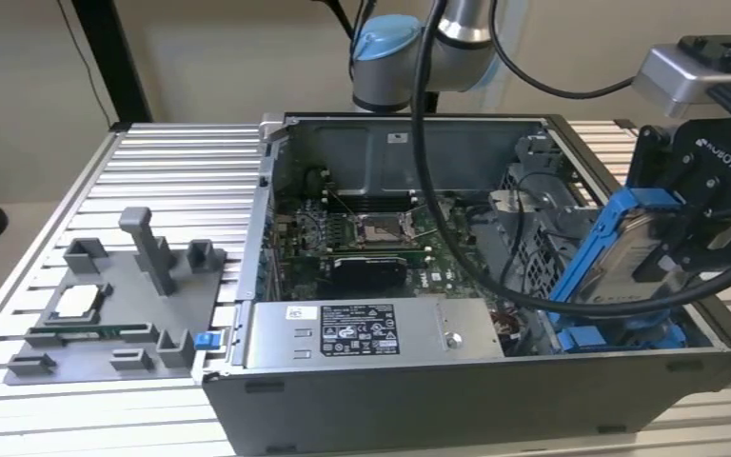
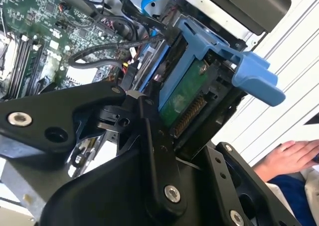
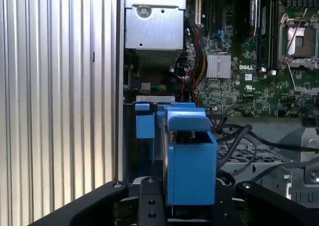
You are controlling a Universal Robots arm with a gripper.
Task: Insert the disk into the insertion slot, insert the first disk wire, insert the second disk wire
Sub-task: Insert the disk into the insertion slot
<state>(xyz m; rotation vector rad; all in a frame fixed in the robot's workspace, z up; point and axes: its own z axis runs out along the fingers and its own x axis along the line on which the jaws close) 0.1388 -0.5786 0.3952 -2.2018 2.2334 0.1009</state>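
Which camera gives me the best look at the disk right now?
The exterior view: the disk shows its full length, tilted in the gripper above the insertion slot. The second wrist view shows its green circuit-board side; the first wrist view, its blue carrier end-on.

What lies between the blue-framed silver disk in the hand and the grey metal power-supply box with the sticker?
In the exterior view, thick black cables sag across the gap between the blue-framed silver disk and the grey metal power-supply box.

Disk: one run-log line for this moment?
gripper: shut on disk | disk: tilted, above slot | insertion: not yet done
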